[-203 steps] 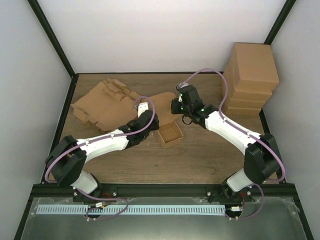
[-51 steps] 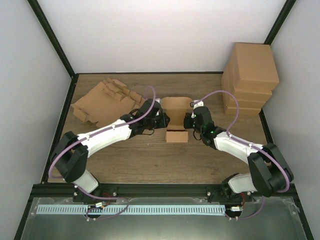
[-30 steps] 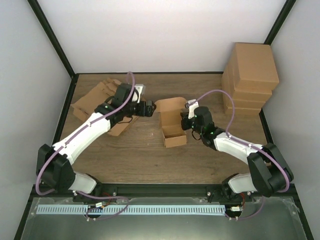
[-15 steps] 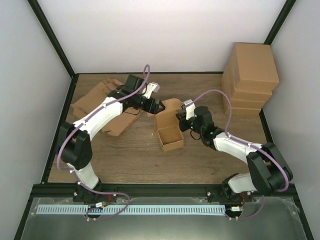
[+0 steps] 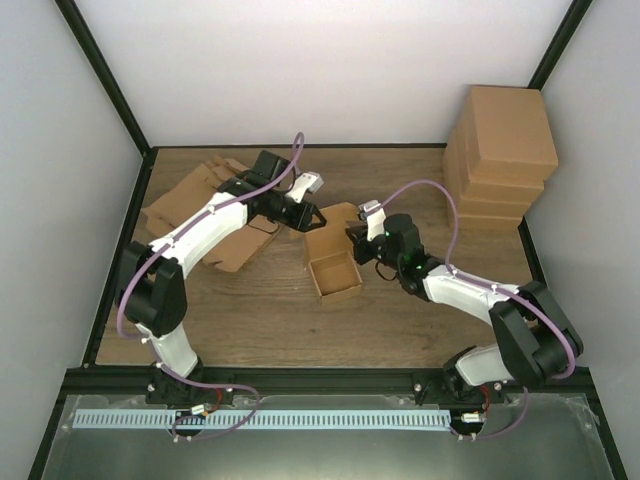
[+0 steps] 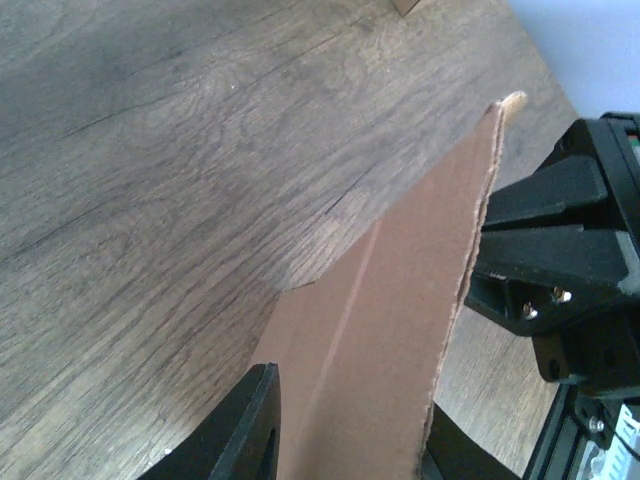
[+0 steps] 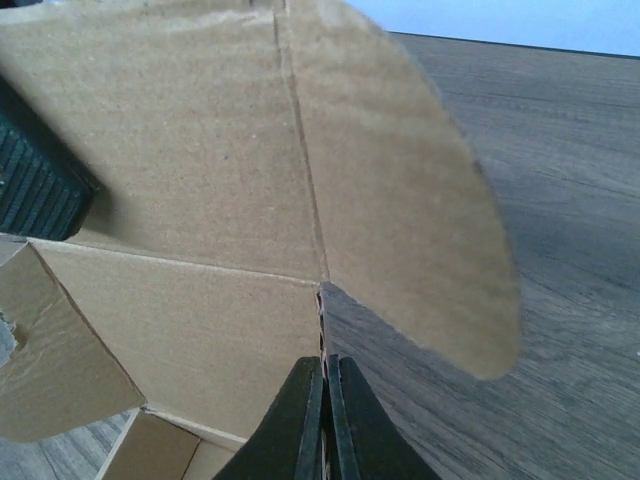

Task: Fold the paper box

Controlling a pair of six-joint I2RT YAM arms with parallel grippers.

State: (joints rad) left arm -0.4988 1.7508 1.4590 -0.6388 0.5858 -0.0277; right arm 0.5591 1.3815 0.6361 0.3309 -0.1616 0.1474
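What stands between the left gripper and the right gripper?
The raised lid flap of the paper box; the top view shows it best.

Box [image 5: 337, 280]: the small brown cardboard tray I see near the middle of the table [image 5: 250, 320], base down, top open, turned slightly askew. Lid [image 5: 335, 222] raised from the far wall, with a rounded ear beyond one crease. An inner side flap [image 7: 50, 370] leans inward; whether it is tucked home I cannot tell.
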